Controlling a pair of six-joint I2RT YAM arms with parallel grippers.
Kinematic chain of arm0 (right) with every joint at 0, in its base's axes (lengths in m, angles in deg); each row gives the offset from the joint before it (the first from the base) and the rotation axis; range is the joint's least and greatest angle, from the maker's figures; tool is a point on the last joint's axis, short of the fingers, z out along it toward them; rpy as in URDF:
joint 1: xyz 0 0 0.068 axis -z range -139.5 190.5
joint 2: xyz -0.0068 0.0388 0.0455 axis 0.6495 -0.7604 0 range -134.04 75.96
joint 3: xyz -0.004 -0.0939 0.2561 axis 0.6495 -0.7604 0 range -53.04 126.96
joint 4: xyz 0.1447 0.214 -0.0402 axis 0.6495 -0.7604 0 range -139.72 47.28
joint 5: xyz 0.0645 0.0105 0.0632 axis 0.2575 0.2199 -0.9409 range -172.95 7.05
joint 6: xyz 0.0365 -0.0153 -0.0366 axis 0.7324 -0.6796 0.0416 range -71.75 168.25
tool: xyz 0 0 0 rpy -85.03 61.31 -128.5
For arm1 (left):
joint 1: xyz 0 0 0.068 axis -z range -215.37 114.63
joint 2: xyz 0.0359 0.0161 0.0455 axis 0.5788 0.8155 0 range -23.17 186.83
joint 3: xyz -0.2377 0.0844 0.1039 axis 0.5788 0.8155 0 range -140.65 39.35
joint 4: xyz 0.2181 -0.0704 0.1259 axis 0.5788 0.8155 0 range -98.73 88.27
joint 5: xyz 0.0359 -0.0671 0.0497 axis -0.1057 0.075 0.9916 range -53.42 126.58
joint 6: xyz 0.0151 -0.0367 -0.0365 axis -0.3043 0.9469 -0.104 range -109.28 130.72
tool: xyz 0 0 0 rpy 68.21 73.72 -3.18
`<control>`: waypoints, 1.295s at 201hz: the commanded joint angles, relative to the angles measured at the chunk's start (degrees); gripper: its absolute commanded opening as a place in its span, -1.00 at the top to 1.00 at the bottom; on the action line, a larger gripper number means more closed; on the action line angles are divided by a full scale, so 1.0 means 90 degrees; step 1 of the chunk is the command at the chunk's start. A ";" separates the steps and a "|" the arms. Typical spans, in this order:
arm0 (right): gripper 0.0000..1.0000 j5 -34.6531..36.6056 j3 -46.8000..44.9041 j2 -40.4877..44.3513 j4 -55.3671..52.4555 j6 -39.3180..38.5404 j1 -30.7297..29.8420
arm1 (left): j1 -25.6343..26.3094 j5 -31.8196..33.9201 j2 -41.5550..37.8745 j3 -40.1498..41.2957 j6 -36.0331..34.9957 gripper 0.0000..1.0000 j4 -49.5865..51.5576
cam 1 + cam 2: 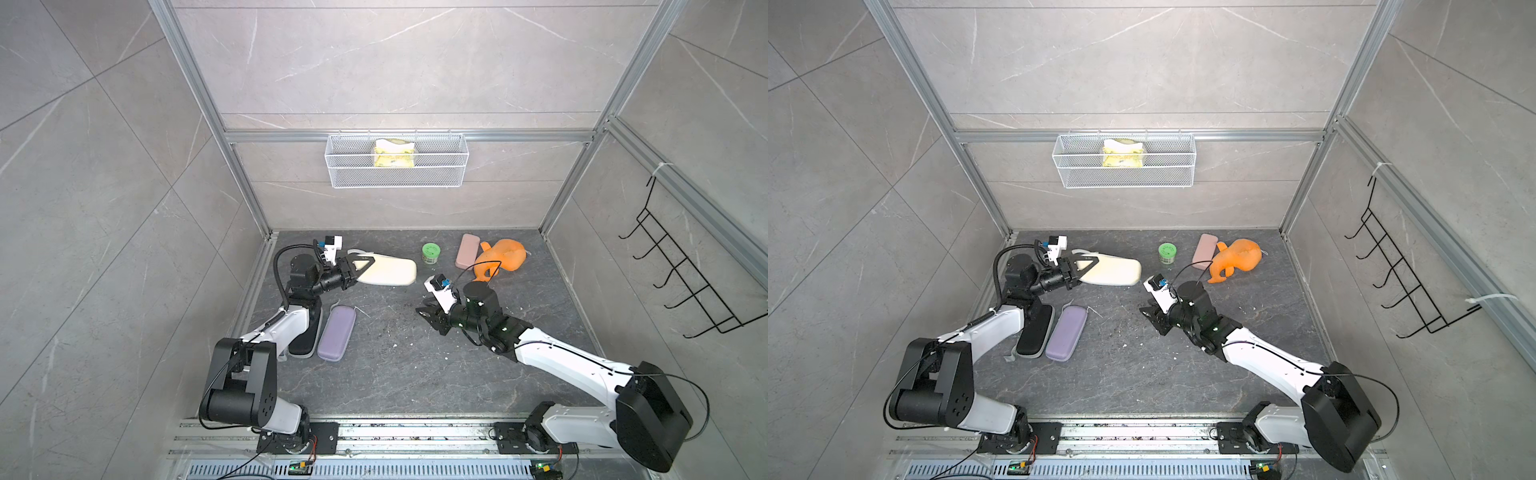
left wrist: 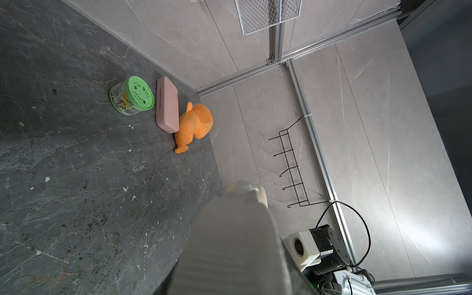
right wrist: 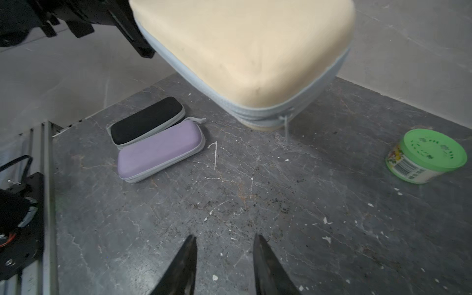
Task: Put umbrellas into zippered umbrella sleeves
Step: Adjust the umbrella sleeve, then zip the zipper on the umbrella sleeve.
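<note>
My left gripper (image 1: pixel 368 266) (image 1: pixel 1090 264) is shut on the left end of the cream zippered umbrella sleeve (image 1: pixel 390 272) (image 1: pixel 1115 271) (image 3: pixel 245 51). It holds that end up off the dark floor at the back left. The sleeve's grey side (image 2: pixel 229 242) covers the lower middle of the left wrist view and hides the jaws. The black sleeve (image 1: pixel 1036 332) (image 3: pixel 148 122) and the lilac sleeve (image 1: pixel 337 332) (image 3: pixel 159 150) lie zipped side by side at the front left, partly under my left arm. My right gripper (image 1: pixel 422 313) (image 3: pixel 224 238) hovers open and empty over mid floor. The umbrellas are out of view.
At the back right stand a green-lidded tin (image 1: pixel 431 252), a small pink case (image 1: pixel 467 251) and an orange plush toy (image 1: pixel 500 259). A white wire basket (image 1: pixel 397 160) hangs on the back wall. A black hook rack (image 1: pixel 681 270) hangs on the right wall.
</note>
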 commanded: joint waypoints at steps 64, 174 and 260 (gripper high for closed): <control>0.29 0.0701 0.0997 -0.0837 0.0388 -0.1077 -0.0020 | 0.0183 -0.0122 -0.0381 -0.0192 -0.0373 0.76 -0.0082; 0.64 0.1234 0.1430 -0.0941 0.0190 -0.2057 -0.0062 | 0.0205 -0.0150 -0.0279 -0.0212 -0.0446 0.81 0.0040; 0.88 0.1406 0.1346 -0.0923 0.0356 -0.3064 -0.0273 | 0.0212 -0.0159 -0.0077 -0.0237 -0.0405 0.84 0.0040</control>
